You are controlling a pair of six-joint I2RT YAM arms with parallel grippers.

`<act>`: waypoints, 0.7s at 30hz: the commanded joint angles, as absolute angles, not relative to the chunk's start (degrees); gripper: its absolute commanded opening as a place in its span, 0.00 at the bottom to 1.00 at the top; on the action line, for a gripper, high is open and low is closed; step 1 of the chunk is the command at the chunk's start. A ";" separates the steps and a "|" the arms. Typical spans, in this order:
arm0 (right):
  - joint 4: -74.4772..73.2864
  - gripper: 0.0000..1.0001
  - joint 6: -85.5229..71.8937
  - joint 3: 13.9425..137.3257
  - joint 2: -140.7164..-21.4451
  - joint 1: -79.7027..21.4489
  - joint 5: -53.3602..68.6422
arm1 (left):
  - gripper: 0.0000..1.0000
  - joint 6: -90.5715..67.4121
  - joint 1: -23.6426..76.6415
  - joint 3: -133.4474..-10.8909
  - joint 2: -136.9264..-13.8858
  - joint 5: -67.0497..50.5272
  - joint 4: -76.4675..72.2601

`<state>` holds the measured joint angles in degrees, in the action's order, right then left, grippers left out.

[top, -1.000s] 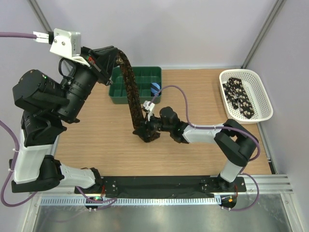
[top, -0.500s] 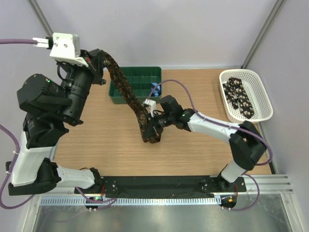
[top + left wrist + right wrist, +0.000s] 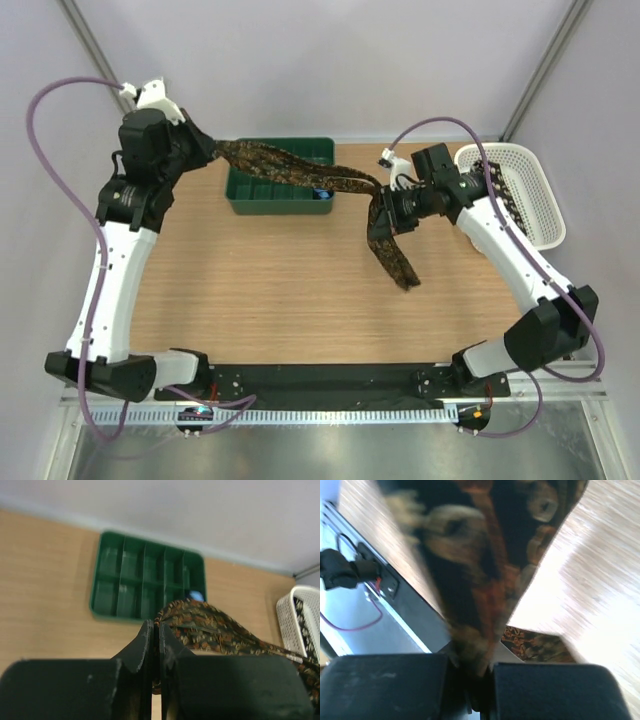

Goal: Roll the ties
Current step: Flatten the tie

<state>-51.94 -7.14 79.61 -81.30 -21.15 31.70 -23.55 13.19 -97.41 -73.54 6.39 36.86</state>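
A dark brown tie (image 3: 300, 172) with tan-orange speckles hangs stretched between both arms above the table. At the back left, my left gripper (image 3: 214, 152) is shut on one end of it; in the left wrist view the brown tie (image 3: 215, 632) runs off to the right from the shut left gripper (image 3: 156, 627). My right gripper (image 3: 385, 205) is shut on the tie further along. Its free pointed end (image 3: 398, 262) dangles toward the table. The right wrist view shows the brown tie (image 3: 485, 570) blurred, rising out of the right gripper (image 3: 477, 667). A black tie (image 3: 497, 203) with pale spots lies in the white basket (image 3: 538, 228).
A green divided tray (image 3: 252, 190) stands at the back, under the stretched tie. A small blue roll (image 3: 322, 195) sits in its right-hand end. The white basket is at the far right edge of the wooden table (image 3: 260, 290).
The right gripper closed on the tie and swung right and back. The left arm sank and moved left, so the tie went from hanging steeply to stretched nearly level.
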 commanded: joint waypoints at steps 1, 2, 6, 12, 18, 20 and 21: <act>-66.08 0.01 -0.18 86.48 -86.21 -21.71 28.74 | 0.00 -32.87 9.67 -88.98 -70.25 -9.05 36.22; -66.18 0.01 1.22 86.31 -86.66 -22.23 29.00 | 0.00 -33.57 9.75 -86.25 -68.40 -8.27 34.12; -64.34 0.01 3.08 80.70 -85.17 -27.83 34.11 | 0.01 -33.84 9.67 -74.99 -60.13 -3.44 32.78; -58.64 0.01 -2.28 66.63 -82.36 -33.83 25.77 | 0.00 -37.25 9.76 -61.01 -47.74 1.21 34.19; -60.56 0.12 -1.15 70.83 -89.72 -34.72 23.38 | 0.00 -41.31 9.32 -48.18 -43.50 2.46 29.53; -60.03 0.22 0.52 73.11 -94.99 -33.41 24.78 | 0.00 -42.10 8.09 -46.77 -44.21 4.47 29.88; -60.12 0.24 1.83 74.08 -97.18 -33.05 26.18 | 0.00 -42.62 7.65 -45.19 -43.86 7.53 29.71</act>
<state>-61.60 -0.56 70.13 -92.29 -34.35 25.69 -39.83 9.04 -47.72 -43.05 2.09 32.80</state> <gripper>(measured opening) 0.222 0.060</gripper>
